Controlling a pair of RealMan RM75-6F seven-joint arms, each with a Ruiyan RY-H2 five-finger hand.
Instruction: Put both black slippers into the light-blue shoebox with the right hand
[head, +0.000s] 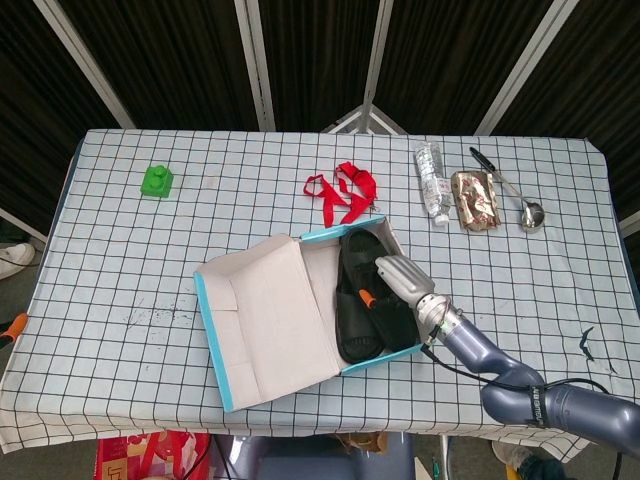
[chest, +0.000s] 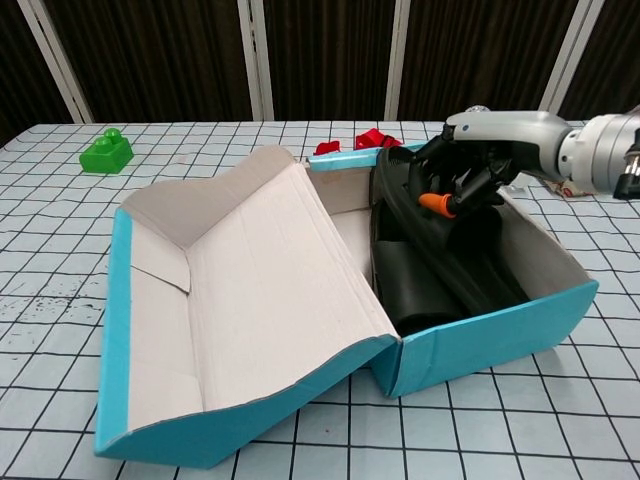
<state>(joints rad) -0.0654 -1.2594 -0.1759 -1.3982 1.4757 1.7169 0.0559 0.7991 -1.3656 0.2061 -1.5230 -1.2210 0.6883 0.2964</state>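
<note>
Both black slippers sit inside the light-blue shoebox — one lying low on the floor of the box, the upper slipper propped at a tilt over it, its heel end leaning up near the far wall. Chest view shows the tilted one not fully seated.

Right hand reaches in over the box's right wall, fingers curled down onto the tilted slipper, orange fingertip against its strap. Whether it grips the strap or merely presses on it — cannot tell from either view.

Step in hand, by my reading: settling the second slipper, near the end of the task. The next move calls for pressing or nudging it flat beside its mate, then freeing the fingers and lifting straight up so the strap does not snag and drag the slipper back out.

The box lid lies flung open to the left. Left hand just seen at the left edge of the head view.

Around, on the checked tablecloth: red ribbon just behind the box, green block far left, water bottle, foil packet and ladle at the far right.
</note>
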